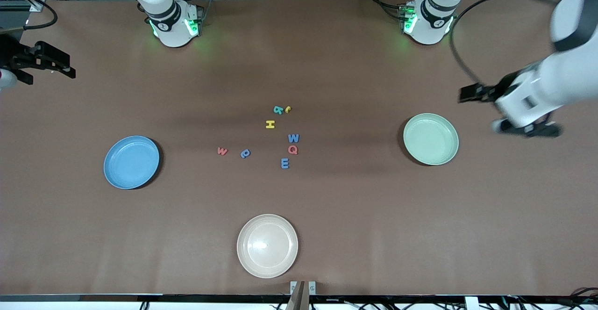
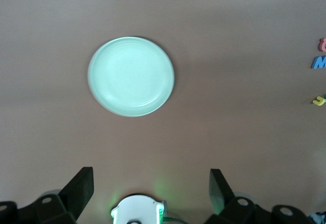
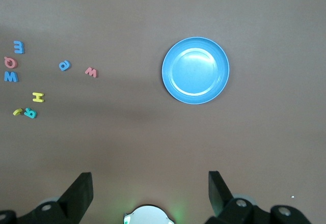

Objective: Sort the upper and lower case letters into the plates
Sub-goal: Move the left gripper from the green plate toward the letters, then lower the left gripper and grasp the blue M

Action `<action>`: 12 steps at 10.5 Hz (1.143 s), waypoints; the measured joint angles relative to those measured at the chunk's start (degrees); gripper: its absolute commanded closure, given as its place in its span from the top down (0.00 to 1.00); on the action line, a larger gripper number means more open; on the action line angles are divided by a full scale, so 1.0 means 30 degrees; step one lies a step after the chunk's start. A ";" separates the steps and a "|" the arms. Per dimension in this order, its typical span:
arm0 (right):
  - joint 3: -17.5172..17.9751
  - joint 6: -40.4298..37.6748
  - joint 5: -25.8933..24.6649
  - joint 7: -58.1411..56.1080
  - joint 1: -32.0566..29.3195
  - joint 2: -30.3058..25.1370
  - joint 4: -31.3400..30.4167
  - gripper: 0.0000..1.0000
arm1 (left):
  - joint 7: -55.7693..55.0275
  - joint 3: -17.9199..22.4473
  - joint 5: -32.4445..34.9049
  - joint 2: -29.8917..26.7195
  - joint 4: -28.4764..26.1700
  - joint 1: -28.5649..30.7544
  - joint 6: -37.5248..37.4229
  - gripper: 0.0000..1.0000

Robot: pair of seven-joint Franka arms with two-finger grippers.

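Brown tabletop [image 1: 327,235] carries the letters [image 1: 270,124] loose at its middle, between the blue plate [image 1: 131,162] and the mint plate [image 1: 430,139]. Left claw [image 2: 151,183] and right claw [image 3: 150,186] are high at their own ends, jaws wide, holding nothing.

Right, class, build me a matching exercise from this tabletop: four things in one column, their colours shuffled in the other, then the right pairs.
Things
1. Letter H
2. Letter Q
3. Letter E
4. Plate nearest the left arm's end of the table

Colours
A. Pale mint green
B. Blue
C. Yellow
D. Red

Pairs: 1-C, 2-D, 3-B, 4-A
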 measured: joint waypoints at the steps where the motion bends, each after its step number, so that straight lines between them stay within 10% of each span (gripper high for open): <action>1: 0.0041 0.0240 0.0039 0.0000 0.0012 0.0046 -0.0173 1.00 | -0.1406 -0.0067 -0.0153 0.0976 0.0004 -0.1167 0.1074 1.00; 8: 0.0308 0.1532 0.0175 0.4502 0.3088 0.0206 -0.1614 1.00 | -1.4291 -0.0236 -0.1361 0.5788 0.0026 -0.9711 0.8091 1.00; 12: 0.0283 0.1590 0.0176 0.6398 0.4296 0.0182 -0.1836 1.00 | -1.5251 -0.0124 -0.0499 0.7780 0.0102 -1.0860 1.3685 1.00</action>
